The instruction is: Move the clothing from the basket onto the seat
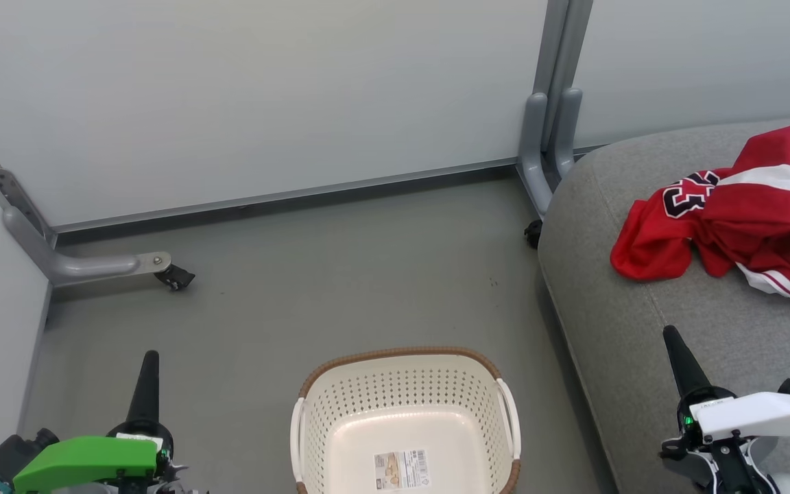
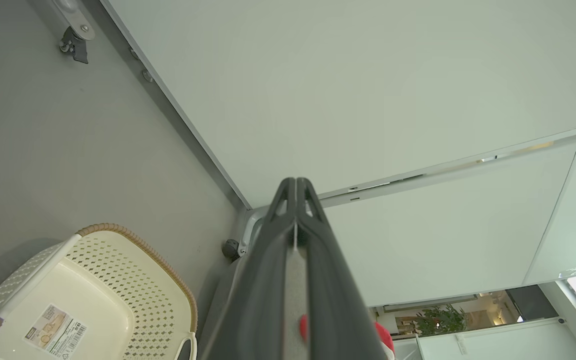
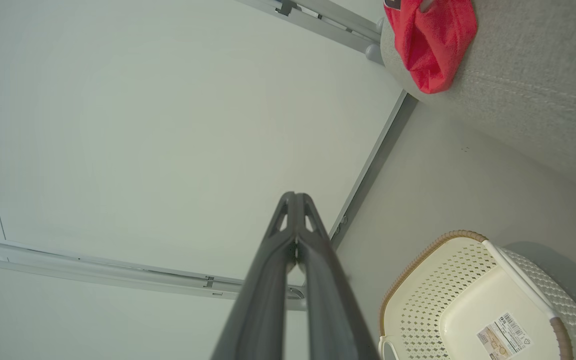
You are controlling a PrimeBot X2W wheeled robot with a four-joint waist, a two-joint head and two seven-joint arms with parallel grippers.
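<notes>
Head view: you're seeing the clothing (image 1: 731,213) lying on the seat (image 1: 642,329) at two o'clock, the basket (image 1: 402,387) sitting at six. Left wrist view: your left gripper (image 2: 295,182) is pinching fully closed, gripping nothing. Right wrist view: your right gripper (image 3: 295,197) is doing likewise

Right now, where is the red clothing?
In the head view the clothing lies heaped on the grey seat at upper right, apart from the basket on the floor.
</notes>
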